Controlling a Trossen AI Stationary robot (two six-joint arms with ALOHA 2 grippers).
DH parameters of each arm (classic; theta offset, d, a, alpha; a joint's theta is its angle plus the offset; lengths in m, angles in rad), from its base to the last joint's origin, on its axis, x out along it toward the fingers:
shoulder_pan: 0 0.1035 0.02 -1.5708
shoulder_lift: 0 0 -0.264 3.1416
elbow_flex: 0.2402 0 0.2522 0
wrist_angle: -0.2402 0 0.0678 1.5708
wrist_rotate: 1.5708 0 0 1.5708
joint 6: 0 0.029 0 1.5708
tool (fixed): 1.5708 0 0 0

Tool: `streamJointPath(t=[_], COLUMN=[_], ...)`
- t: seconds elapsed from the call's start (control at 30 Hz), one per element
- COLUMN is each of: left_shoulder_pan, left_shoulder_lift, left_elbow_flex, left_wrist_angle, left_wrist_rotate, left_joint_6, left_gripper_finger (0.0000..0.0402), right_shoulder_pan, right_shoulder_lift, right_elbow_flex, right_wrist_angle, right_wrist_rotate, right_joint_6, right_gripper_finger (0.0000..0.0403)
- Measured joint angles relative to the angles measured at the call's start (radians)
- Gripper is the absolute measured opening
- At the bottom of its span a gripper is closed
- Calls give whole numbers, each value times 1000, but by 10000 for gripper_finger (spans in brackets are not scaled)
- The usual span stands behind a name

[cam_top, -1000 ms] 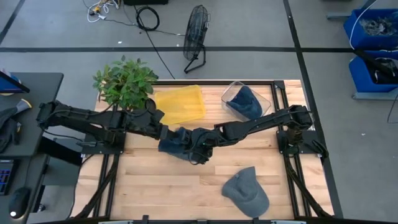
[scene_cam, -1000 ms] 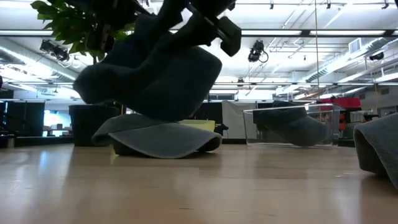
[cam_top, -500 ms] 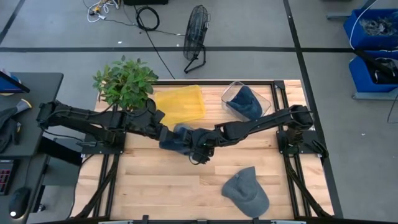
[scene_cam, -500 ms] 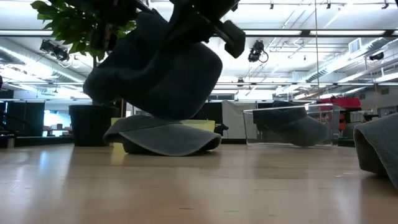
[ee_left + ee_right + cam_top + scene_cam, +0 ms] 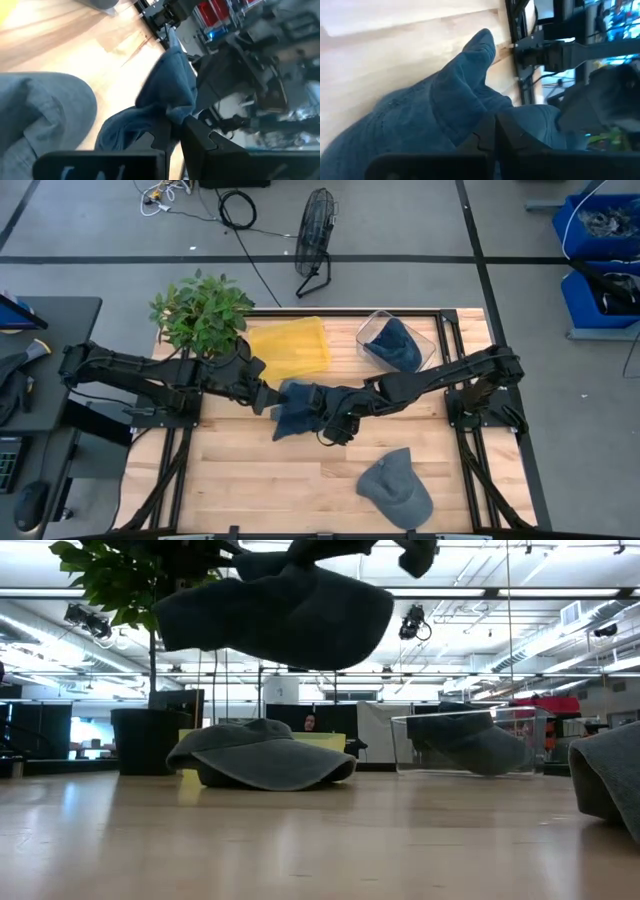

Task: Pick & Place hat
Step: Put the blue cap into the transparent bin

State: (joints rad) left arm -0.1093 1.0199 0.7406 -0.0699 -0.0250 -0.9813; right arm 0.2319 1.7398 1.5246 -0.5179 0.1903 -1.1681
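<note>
A dark blue hat [image 5: 295, 412] hangs in the air between my two grippers, above the middle of the table; in the low view the hat [image 5: 280, 625] spreads out near the top. My left gripper [image 5: 270, 398] is shut on its left side and my right gripper [image 5: 330, 420] on its right side. Under it, a grey hat [image 5: 265, 755] rests on the table on its brim; the same grey hat [image 5: 45, 115] shows in the left wrist view. My left gripper pinches a bunched fold of the blue hat's cloth [image 5: 172, 112] between its two fingers, coming from the table's left. The hat is lifted clear of the table. My right gripper pinches the hat's cloth [image 5: 470, 122] between its shut fingers, coming from the table's right. Which part of the hat this is, I cannot tell.
Another grey hat [image 5: 397, 485] lies near the table's front right. At the far right, a clear bin [image 5: 428, 340] holds a blue hat. A yellow bin [image 5: 290, 348] lies at the far middle, and a potted plant [image 5: 200, 310] stands at the far left.
The blue hat has risen clear off the grey hat that lies on the table and has spread out nearly level. It has also shifted a little toward the table's right edge, and my right gripper has gone up with it.
</note>
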Motion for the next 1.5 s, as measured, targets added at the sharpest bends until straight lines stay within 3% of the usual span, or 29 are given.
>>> streamJointPath(t=[0.3,0.53,0.6,0.8,1.0,1.23,1.5], left_shoulder_pan=[26,32,27,27,26,27,27], left_shoulder_lift=[0,1,1,1,1,1,1], left_elbow_flex=[0,0,0,0,0,0,0], left_wrist_angle=[-63,-76,-76,-63,-52,-55,-65], left_wrist_rotate=[-8,-11,-11,-11,-11,7,8], left_joint_6=[123,129,147,190,193,242,344], left_gripper_finger=[84,117,119,115,108,108,108], right_shoulder_pan=[1,-17,-37,-120,-251,-427,-594], right_shoulder_lift=[-2,-49,-78,-200,-325,-416,-466], right_elbow_flex=[0,0,0,0,0,-74,-379], right_wrist_angle=[-133,-342,-424,-595,-675,-670,-434], right_wrist_rotate=[15,338,380,377,376,281,200], right_joint_6=[146,294,378,594,654,533,378], right_gripper_finger=[1,0,0,0,0,0,0])
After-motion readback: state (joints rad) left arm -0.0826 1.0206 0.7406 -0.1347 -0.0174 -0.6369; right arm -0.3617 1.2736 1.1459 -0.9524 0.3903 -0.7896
